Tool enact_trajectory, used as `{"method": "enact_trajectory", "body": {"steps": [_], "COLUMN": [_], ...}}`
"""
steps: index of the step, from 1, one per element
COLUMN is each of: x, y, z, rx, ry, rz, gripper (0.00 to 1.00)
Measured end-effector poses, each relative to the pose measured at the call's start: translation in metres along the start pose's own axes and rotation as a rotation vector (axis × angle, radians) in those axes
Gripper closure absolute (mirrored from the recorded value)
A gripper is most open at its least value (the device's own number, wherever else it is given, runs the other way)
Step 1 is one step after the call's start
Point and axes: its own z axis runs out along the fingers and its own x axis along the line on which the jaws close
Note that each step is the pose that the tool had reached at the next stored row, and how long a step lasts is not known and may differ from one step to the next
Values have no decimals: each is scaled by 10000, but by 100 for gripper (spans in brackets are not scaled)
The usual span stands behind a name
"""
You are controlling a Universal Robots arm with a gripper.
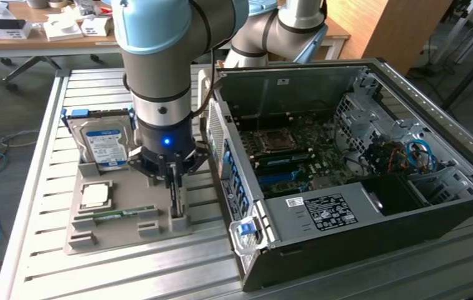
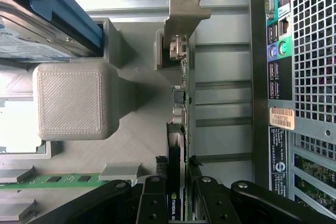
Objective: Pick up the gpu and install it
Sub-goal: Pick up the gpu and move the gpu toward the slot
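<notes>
Gripper [image 2: 184,187] clamped on the gpu [image 2: 183,108], one finger on each face; gpu stands on edge in a slot along the grey holder's [image 1: 124,237] edge beside the open computer case [image 1: 320,215]; hard drive [image 1: 103,144] upright at holder's far end.
</notes>
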Motion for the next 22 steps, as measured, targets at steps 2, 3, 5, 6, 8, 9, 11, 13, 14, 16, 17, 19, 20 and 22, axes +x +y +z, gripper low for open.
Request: {"method": "enact_trajectory", "body": {"steps": [2,3,5,6,8,9,11,13,14,16,17,19,20,22], "x": [-1,-1,-1,-2,-3,-3,-5,-6,-7,-9,-9,-11,-12,-14], "y": [1,2,2,3,5,6,9,11,13,17,19,22,23,27], "z": [-6,-16,-54,-77,-134,-164,-230,-306,-347,-438,-484,-571,-613,-701], "rx": [-4,-7,0,-2,-1,-1,0,-2,-5,-17,-22,-36,-44,-56], "ry": [-4,-5,0,-1,0,-1,0,0,0,0,1,2,2,3], "rz": [0,-1,0,0,0,0,0,0,0,0,1,1,1,1], "gripper": [74,74,74,74,74,74,74,74,74,74,74,74,74,74]}}
